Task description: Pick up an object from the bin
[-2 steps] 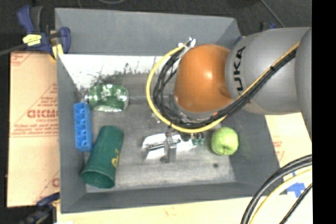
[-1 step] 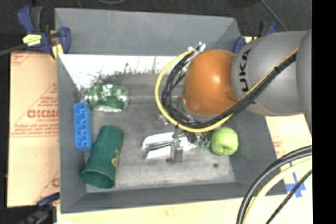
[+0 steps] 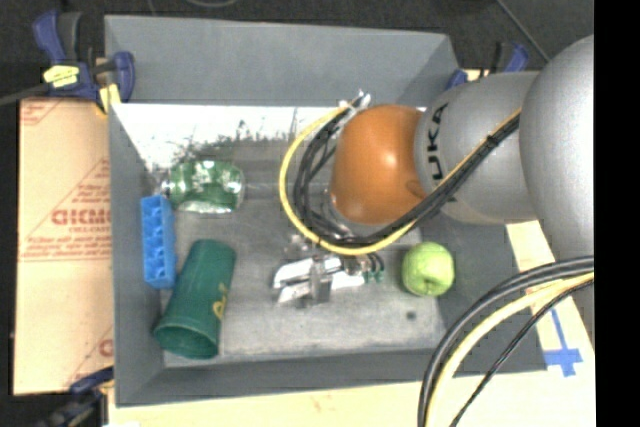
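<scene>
Figure: the arm reaching into the grey bin (image 3: 280, 65) from the right, seen from above. The gripper (image 3: 315, 277) hangs low under its orange wrist cover (image 3: 375, 165), over bare floor near the front. It lies between the green cup (image 3: 198, 300), which is on its side to the left, and the green apple (image 3: 428, 270), which is nearer on the right. Whether the gripper is parted or closed cannot be told from here, and nothing can be seen in its hold.

Risks, as judged: closing where it stands would likely catch only floor. The apple, being round, could roll off if the wrist brushes it. The tipped cup could likewise roll or slip from a shallow grasp.

Count of loose things:
- one apple
- one cup
- one blue studded brick (image 3: 156, 240) along the left wall
- one crumpled green-and-white wrapper or bottle (image 3: 205, 185) at the back left

That makes four in all.
</scene>
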`<state>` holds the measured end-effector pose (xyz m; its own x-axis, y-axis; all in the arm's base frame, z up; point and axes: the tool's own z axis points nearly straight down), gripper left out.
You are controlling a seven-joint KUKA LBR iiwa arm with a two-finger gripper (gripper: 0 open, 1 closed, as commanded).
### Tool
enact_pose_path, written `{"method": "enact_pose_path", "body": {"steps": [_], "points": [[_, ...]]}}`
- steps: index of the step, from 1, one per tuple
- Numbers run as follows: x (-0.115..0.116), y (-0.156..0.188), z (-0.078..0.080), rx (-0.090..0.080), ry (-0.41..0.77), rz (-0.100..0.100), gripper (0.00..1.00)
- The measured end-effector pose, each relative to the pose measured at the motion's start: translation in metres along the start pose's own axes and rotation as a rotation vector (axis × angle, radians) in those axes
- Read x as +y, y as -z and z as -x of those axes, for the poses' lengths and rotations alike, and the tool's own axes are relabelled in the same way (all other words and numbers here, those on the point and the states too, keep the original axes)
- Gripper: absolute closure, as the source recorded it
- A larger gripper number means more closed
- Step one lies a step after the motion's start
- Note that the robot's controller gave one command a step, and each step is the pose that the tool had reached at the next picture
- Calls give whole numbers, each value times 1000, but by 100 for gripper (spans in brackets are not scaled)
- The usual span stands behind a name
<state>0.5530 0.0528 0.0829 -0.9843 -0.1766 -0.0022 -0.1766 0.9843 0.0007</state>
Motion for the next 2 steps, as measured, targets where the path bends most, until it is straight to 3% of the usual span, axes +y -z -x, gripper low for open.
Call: {"method": "enact_pose_path", "body": {"steps": [1,2], "points": [[0,0,0,0,-1,0,100],[40,206,11,4,9,-2,100]]}}
